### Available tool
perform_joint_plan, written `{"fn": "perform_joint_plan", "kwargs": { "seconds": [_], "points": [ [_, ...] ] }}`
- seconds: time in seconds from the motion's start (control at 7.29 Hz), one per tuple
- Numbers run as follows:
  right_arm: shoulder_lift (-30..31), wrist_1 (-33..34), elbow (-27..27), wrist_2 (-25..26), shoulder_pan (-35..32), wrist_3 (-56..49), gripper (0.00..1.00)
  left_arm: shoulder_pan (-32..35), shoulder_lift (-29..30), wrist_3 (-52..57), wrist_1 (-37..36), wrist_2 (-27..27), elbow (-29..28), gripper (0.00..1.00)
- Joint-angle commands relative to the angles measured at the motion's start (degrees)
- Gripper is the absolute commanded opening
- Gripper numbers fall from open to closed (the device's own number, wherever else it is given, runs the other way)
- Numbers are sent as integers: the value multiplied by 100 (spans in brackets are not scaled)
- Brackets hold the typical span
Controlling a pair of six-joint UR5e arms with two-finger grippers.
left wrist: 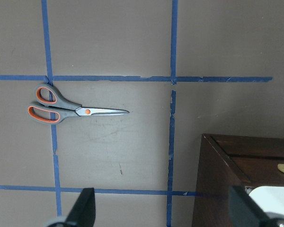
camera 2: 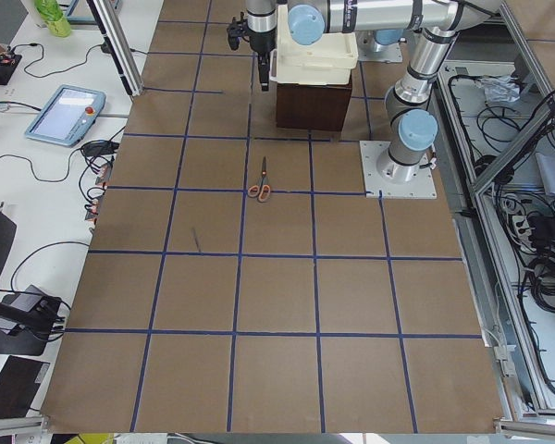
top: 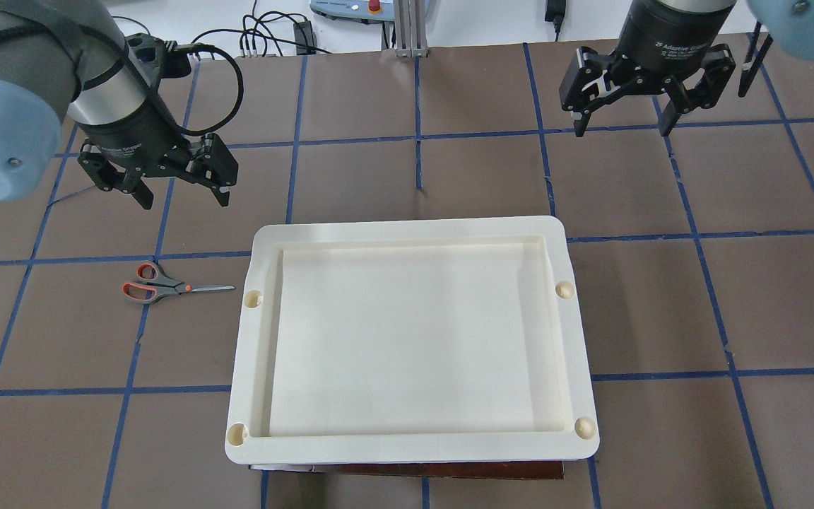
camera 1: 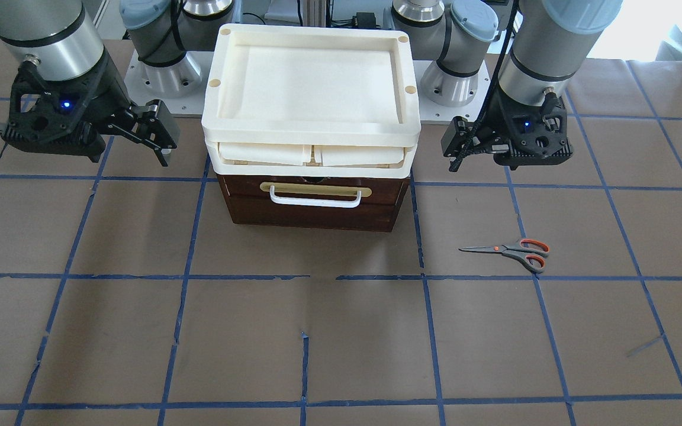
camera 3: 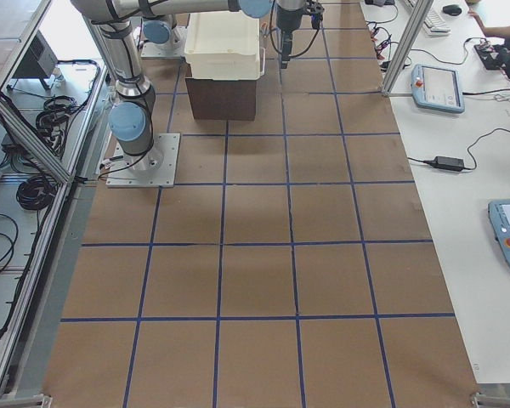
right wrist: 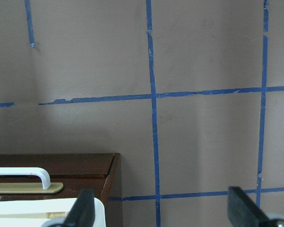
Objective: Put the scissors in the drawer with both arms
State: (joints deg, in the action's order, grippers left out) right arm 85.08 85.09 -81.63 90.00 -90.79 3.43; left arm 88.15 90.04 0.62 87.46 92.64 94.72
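Scissors (camera 1: 510, 251) lie flat on the bench (camera 1: 317, 331) on the left arm's side, blades shut, tips toward the drawer (camera 1: 315, 216), well apart from it. Drawer is pushed in under stacked cream trays (camera 1: 311, 94) whose rims overhang its front. Left fingers (top: 220, 185) and right fingers (top: 579, 116) are spread and hold nothing, flanking the stack. A wide stretch of bench lies ahead of the handle (camera 1: 317, 203).

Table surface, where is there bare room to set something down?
Bare: the brown taped table in front of the dark reddish-brown wooden drawer, and the squares beneath the open right tool. Crowded: beside the cream plastic tray stack, where grey-and-orange scissors lie near the open left tool.
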Motion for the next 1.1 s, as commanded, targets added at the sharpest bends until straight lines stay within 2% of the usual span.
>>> {"fn": "perform_joint_plan", "kwargs": {
  "seconds": [0.0, 0.41, 0.55, 0.69, 0.82, 0.96],
  "points": [
    [0, 8, -2, 0, 0, 0, 100, -8, 5, 0, -18, -1, 3, 100],
    [70, -62, 42, 61, 9, -17, 100, -25, 5, 0, -18, -1, -6, 100],
    [27, -80, -1, 740, 0, -87, 100, -17, 5, 0, 25, 25, -24, 100],
    [-156, -37, -10, 773, -18, -131, 100, 9, 5, -70, 26, -9, -15, 100],
    [-271, -1, 7, 460, -9, -132, 100, 53, 5, -157, 26, -9, -15, 100],
    [-351, 347, 42, 179, -18, -219, 100, 54, 5, -184, 17, -1, -6, 100]
  ]
}}
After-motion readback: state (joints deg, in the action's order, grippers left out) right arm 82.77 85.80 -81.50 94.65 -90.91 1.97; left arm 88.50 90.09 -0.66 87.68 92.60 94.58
